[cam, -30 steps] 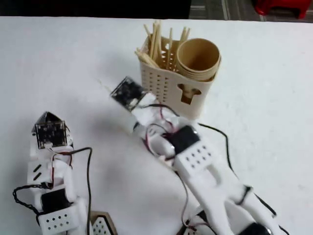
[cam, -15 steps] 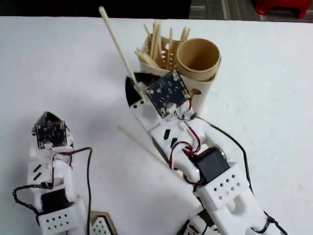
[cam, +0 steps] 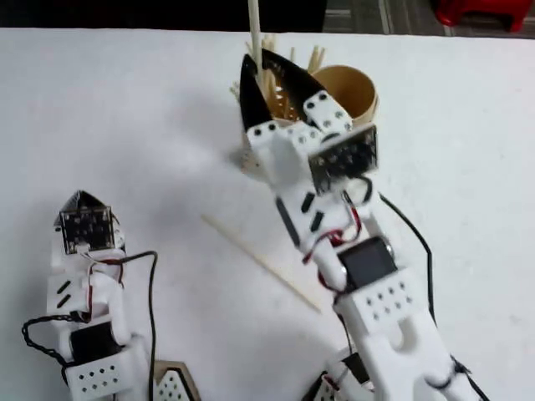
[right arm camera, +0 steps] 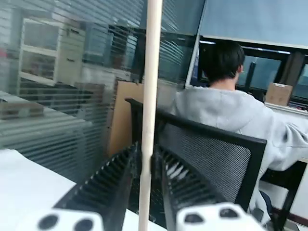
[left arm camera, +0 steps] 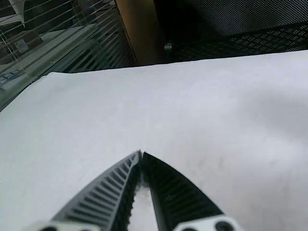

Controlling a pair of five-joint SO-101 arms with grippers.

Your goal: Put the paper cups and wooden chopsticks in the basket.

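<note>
Right gripper [right arm camera: 147,149] pinching one wooden chopstick [right arm camera: 153,72].
The stick runs between the black ribbed fingers [right arm camera: 113,178] and on past their tips toward twelve o'clock; a mesh chair [right arm camera: 211,144] stands behind at two o'clock.

Note the stacked paper cups [cam: 355,83] and bundled chopsticks [cam: 269,50] upright in the cream basket [cam: 245,152]. The held chopstick [cam: 253,21] stands vertical above it. The loose chopstick [cam: 259,261] lies diagonally on the near surface [cam: 125,125].

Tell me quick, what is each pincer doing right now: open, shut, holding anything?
Left pincer: shut, holding nothing.
Right pincer: shut on a chopstick, which it holds upright.
</note>
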